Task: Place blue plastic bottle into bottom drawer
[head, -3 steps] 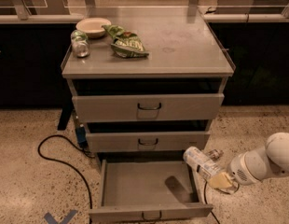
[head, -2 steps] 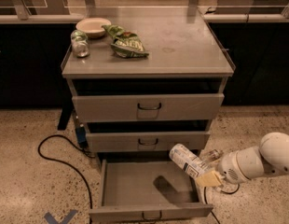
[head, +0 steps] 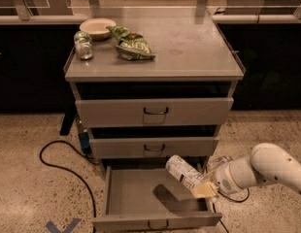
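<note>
The blue plastic bottle [head: 183, 172] is a clear pale bottle with a light label wrap, tilted with one end up to the left, held over the right half of the open bottom drawer [head: 136, 194]. My gripper [head: 205, 187] comes in from the right on a white arm and is shut on the bottle's lower right end. The bottle casts a dark shadow on the drawer floor. The drawer is pulled out, a wide shallow grey tray with a small dark handle on its front [head: 158, 224].
Two grey drawers above, the top one [head: 155, 111] and the middle one [head: 154, 147], are slightly ajar. On the cabinet top stand a white bowl [head: 97, 27], a shiny can with green top [head: 83, 46] and a green chip bag [head: 131, 44]. A black cable [head: 58, 164] loops on the floor at left.
The gripper has carried the bottle leftward from beside the drawer's right edge to above the drawer's inside. The bottle's shadow has moved left on the drawer floor.
</note>
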`<move>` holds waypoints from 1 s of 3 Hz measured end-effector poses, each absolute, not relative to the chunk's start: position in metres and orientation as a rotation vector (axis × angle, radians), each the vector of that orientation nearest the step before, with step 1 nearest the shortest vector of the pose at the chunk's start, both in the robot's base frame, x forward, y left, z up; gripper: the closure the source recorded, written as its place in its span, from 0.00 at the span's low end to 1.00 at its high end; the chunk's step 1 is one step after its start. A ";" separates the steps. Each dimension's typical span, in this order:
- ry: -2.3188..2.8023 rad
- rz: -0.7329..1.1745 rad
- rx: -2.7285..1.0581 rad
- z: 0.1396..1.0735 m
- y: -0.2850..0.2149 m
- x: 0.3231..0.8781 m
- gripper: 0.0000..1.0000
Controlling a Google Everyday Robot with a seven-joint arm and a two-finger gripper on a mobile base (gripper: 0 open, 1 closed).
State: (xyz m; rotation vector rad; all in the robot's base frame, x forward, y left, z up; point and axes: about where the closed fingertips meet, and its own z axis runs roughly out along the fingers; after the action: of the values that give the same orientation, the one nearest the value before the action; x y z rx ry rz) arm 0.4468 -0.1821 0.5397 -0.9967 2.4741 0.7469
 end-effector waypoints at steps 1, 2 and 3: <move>2.460 0.825 -0.898 0.481 -0.143 0.461 1.00; 2.425 0.808 -0.831 0.472 -0.140 0.476 1.00; 2.425 0.807 -0.832 0.473 -0.140 0.476 1.00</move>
State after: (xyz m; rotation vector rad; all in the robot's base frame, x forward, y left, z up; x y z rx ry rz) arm 0.4760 -0.1400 0.4730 -0.8318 2.4246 0.8066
